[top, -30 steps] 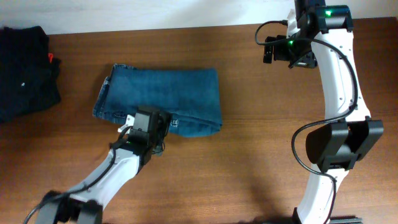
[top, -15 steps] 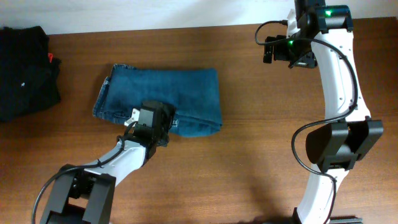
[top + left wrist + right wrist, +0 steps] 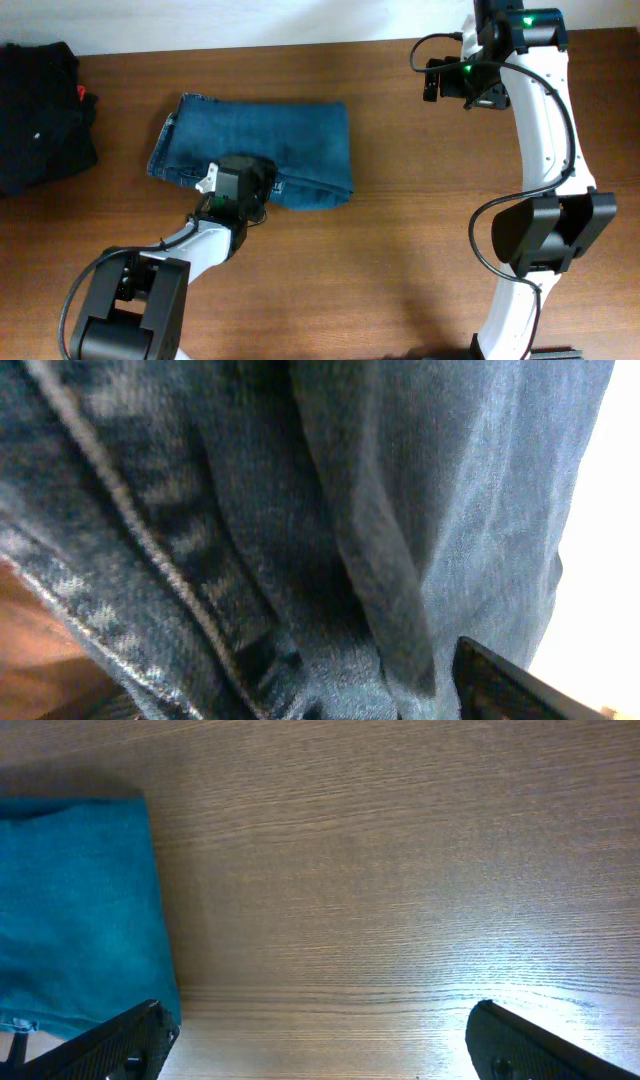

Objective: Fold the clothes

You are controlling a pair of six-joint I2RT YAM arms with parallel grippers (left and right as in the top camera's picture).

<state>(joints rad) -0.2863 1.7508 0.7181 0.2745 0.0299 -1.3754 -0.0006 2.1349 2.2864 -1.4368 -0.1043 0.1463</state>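
Far left on the table (image 3: 400, 250), at its edge, lies a black garment pile (image 3: 40, 120) bearing a small red tag (image 3: 80, 95). To its right and apart from it, left of centre, the jeans (image 3: 290, 140) lie folded into a flat rectangular bundle with its long side running across the table. The left gripper (image 3: 238, 185) sits over the bundle's near edge. In the left wrist view, faded seams and folds of denim fill the frame and only one finger (image 3: 500, 685) shows at lower right, so it cannot be told whether the jaws are spread or clamped on cloth. Far right, near the back edge, the right gripper (image 3: 443, 80) hangs with jaws spread wide and empty. The jeans lie well apart to its left.
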